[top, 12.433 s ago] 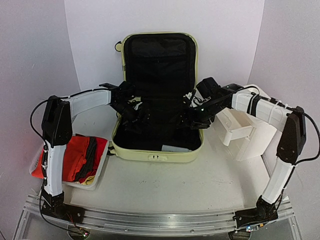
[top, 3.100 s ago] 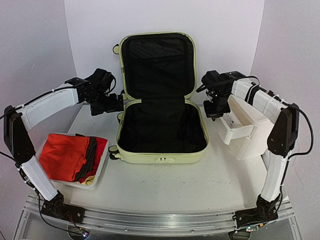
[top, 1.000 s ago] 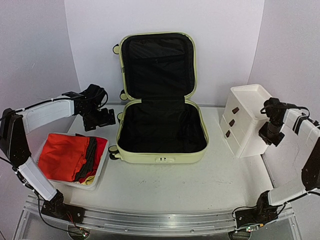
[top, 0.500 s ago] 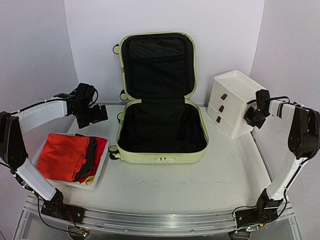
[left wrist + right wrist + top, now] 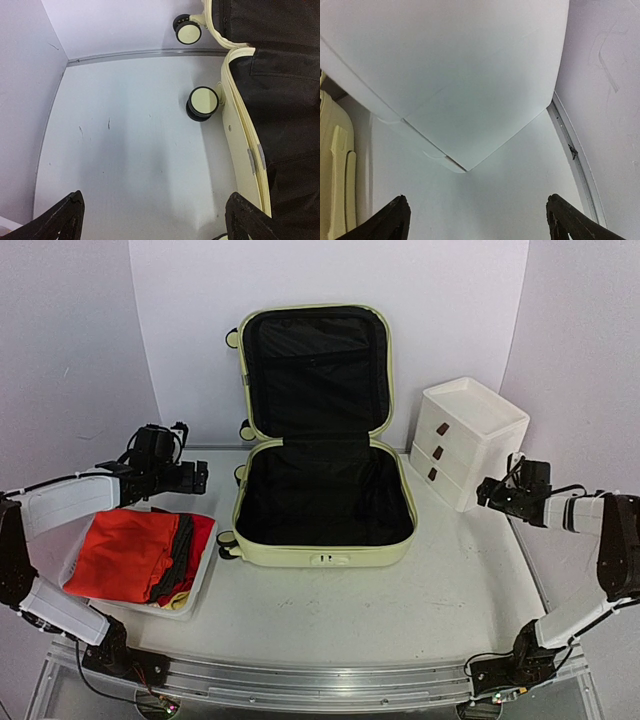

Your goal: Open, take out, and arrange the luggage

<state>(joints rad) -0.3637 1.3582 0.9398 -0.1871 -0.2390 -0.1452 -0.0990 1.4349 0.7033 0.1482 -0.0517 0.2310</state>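
Note:
The pale yellow-green luggage [image 5: 318, 552] lies open in the middle of the table, its lid upright at the back and its black lining [image 5: 322, 495] bare. My left gripper [image 5: 198, 478] is open and empty, just left of the luggage's back left corner. In the left wrist view [image 5: 155, 226] it hovers over bare table beside a cream wheel [image 5: 204, 102] and the shell edge [image 5: 234, 135]. My right gripper [image 5: 483, 491] is open and empty, just right of the white three-drawer box [image 5: 468, 433]. The right wrist view [image 5: 480, 225] shows that box's corner [image 5: 445, 70] ahead of the fingers.
A white mesh basket [image 5: 200, 585] with folded red and dark clothes [image 5: 130, 555] sits at the left front. The three-drawer box stands close to the luggage's right side, drawers shut. A metal rail [image 5: 300, 680] runs along the near edge, and the right wall [image 5: 605, 75] is close.
The three-drawer box has shifted back and left toward the luggage, its drawer now shut. My right gripper has let go and drawn back right. My left arm has pulled back left.

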